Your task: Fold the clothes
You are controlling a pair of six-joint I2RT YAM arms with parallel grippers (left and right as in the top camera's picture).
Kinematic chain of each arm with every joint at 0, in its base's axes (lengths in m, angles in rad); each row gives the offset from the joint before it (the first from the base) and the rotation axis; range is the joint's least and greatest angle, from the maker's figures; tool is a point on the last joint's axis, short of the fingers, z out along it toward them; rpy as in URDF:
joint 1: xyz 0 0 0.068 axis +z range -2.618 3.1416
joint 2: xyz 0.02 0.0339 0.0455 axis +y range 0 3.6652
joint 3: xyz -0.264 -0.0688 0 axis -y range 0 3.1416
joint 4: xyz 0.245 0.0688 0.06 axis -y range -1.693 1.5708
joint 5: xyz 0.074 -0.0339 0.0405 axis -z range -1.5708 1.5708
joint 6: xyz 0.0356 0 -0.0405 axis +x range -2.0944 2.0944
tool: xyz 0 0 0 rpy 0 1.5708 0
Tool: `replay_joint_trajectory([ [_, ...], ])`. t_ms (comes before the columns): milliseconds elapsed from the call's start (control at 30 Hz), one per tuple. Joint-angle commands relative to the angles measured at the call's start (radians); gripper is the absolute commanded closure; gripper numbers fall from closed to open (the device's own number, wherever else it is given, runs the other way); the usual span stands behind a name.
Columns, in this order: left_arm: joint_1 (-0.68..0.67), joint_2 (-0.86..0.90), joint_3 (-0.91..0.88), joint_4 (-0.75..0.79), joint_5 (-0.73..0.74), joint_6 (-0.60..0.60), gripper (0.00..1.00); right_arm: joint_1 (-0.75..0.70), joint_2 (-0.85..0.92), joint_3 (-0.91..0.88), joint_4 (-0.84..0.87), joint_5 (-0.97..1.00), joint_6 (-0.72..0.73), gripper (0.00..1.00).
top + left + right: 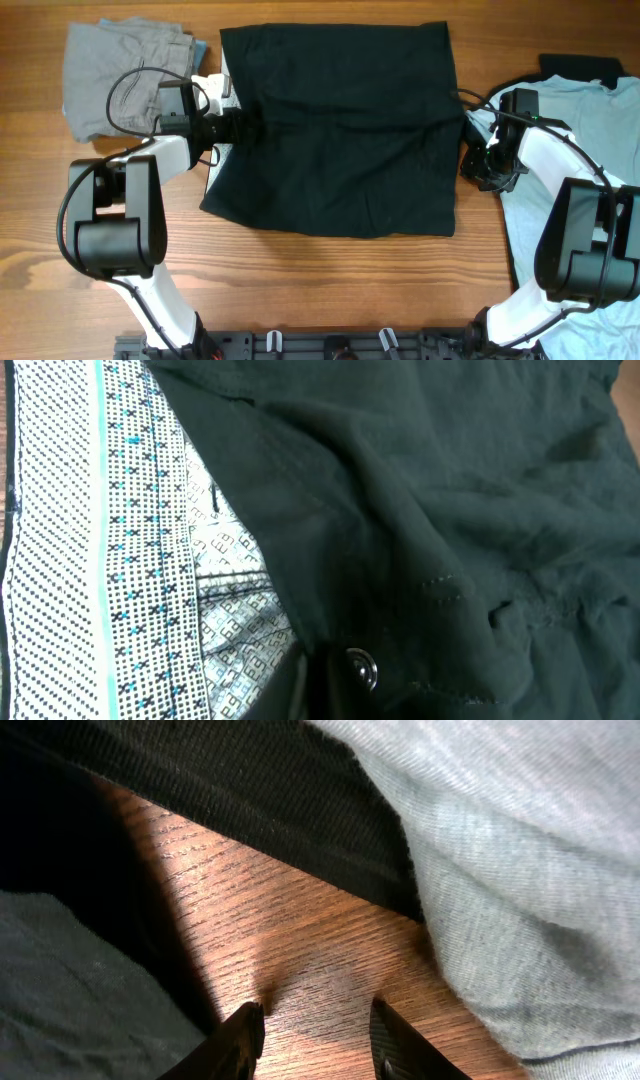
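The black shorts [340, 130] lie spread flat in the middle of the table. My left gripper [240, 128] is at their left edge, shut on the black cloth at the waist. The left wrist view is filled by the black shorts [450, 510], their pale patterned inner waistband [110, 560] and a dark button [361, 666]; my own fingers show blurred at the bottom edge. My right gripper [476, 165] is just off the shorts' right edge. In the right wrist view it [315, 1030] stands open over bare wood [300, 920], holding nothing.
Grey shorts [120, 75] lie folded at the back left. A pale blue T-shirt [590, 110] covers the right side, under my right arm, and shows as grey-blue cloth [520, 870] close to the right fingers. Dark cloth [80, 990] lies left of them.
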Motion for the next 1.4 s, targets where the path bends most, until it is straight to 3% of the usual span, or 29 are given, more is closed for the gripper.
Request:
replay_joint_trajectory([
  [0,0.002,-0.011,-0.005,0.010,0.017,-0.026,0.96,0.002,0.070,-0.024,0.003,-0.023,-0.011,0.60],
  [100,0.041,-0.090,-0.004,-0.003,-0.068,-0.147,0.96,0.002,0.070,-0.024,0.003,-0.022,-0.013,0.60],
  [200,0.061,-0.164,-0.005,-0.014,-0.071,-0.174,0.96,0.002,0.070,-0.024,0.003,-0.022,-0.013,0.60],
  [333,0.060,-0.230,-0.005,-0.098,-0.222,-0.177,0.96,0.002,0.070,-0.024,0.003,-0.021,-0.014,0.59],
  [500,0.060,-0.211,-0.005,-0.241,-0.404,-0.172,0.96,0.002,0.070,-0.024,0.003,-0.018,-0.013,0.59],
  [800,0.060,-0.128,-0.005,-0.258,-0.669,-0.182,0.96,0.002,0.070,-0.024,-0.005,-0.018,-0.013,0.59],
  [933,0.060,-0.120,-0.005,-0.255,-0.682,-0.181,0.95,0.002,0.070,-0.024,-0.008,-0.018,-0.013,0.54],
  [1000,0.060,-0.120,-0.005,-0.250,-0.636,-0.180,0.55,0.002,0.068,-0.023,-0.009,-0.019,-0.034,0.50],
  [1067,0.060,-0.127,-0.005,-0.258,-0.572,-0.180,0.43,0.002,0.056,-0.014,-0.036,-0.035,-0.061,0.51],
  [1167,0.060,-0.184,-0.005,-0.292,-0.467,-0.180,0.20,0.002,-0.006,-0.011,-0.060,-0.209,-0.190,0.49],
  [1200,0.060,-0.208,-0.005,-0.302,-0.450,-0.180,0.14,0.002,-0.026,-0.011,-0.056,-0.274,-0.207,0.45],
  [1367,0.060,-0.389,-0.005,-0.383,-0.423,-0.180,0.08,0.013,-0.034,-0.014,0.033,-0.414,-0.195,0.27],
])
